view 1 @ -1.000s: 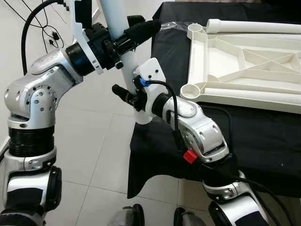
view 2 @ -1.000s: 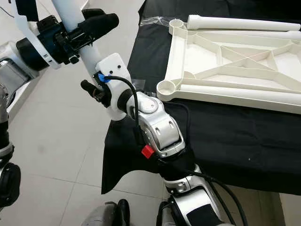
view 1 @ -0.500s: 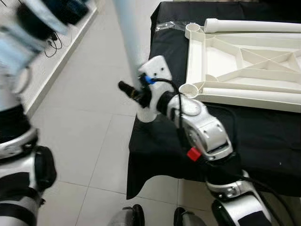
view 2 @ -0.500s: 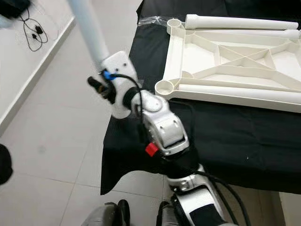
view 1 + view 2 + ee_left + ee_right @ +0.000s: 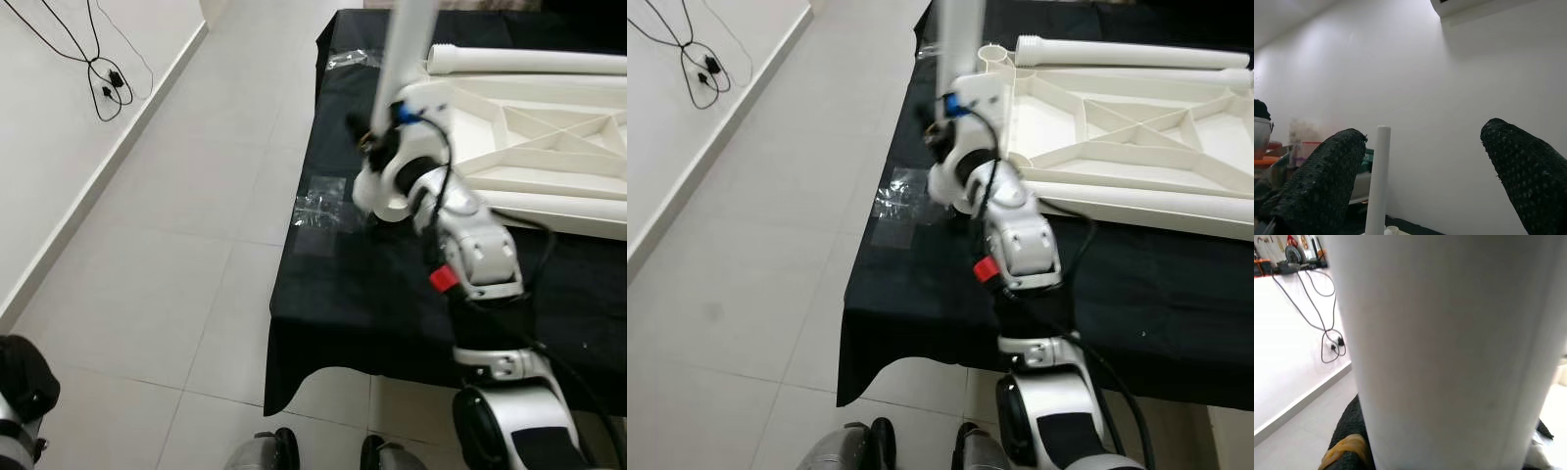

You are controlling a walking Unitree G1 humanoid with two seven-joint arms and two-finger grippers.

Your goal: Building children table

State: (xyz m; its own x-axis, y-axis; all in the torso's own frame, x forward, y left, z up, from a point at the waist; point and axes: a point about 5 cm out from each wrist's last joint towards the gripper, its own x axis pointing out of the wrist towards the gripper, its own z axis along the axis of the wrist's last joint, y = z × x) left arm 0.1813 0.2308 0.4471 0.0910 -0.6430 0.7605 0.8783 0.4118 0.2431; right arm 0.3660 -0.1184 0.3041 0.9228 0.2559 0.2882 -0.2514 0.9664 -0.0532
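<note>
Our right jaws (image 5: 375,147) are closed around a white table leg (image 5: 411,44), holding it upright at the near left corner of the upturned white tabletop frame (image 5: 529,127), which lies on the black-covered desk (image 5: 392,284) just beyond them. Our left jaws (image 5: 1425,181) gape wide with nothing between the fingers (image 5: 1317,181); that leg stands well ahead of them.
</note>
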